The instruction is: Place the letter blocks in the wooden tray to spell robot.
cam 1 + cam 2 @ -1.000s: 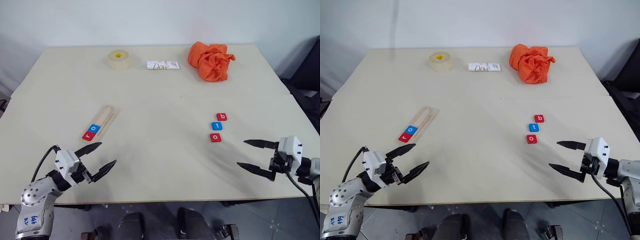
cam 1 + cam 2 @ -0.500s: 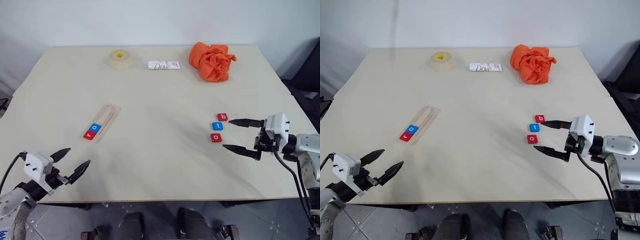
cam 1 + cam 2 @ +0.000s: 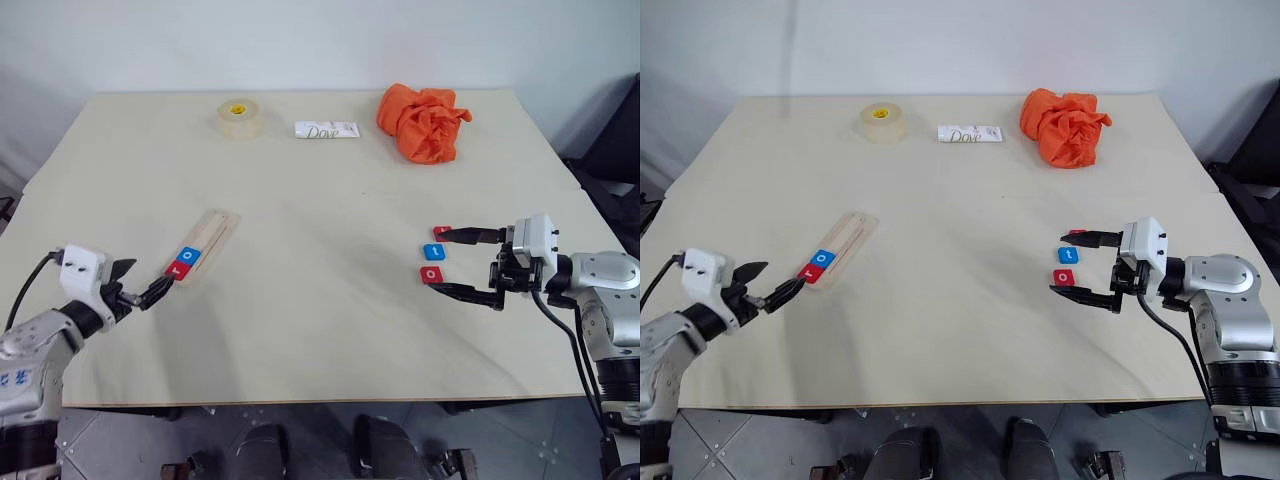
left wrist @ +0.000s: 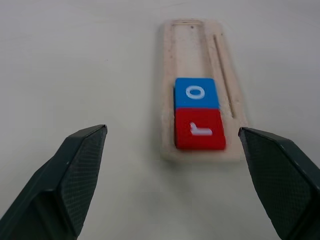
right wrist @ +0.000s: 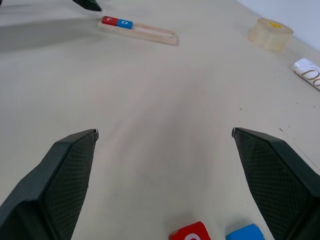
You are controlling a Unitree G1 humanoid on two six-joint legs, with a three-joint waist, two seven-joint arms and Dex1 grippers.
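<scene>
Pale-wood tray (image 4: 197,95) is showing its red r block (image 4: 200,129) and blue o block (image 4: 195,92) clearly to the left wrist; left gripper (image 3: 135,284) is gaping empty beside it. Right gripper (image 3: 462,263) is spreading wide, empty, around the b (image 3: 443,231), t (image 3: 433,252) and o (image 3: 431,274) blocks.

cream table (image 3: 320,320), wooden tray (image 3: 213,235), tape roll (image 3: 239,117), orange cloth (image 3: 420,120)

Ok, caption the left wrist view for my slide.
Open left gripper faces the long pale-wood tray holding a red r block and blue o block.
</scene>
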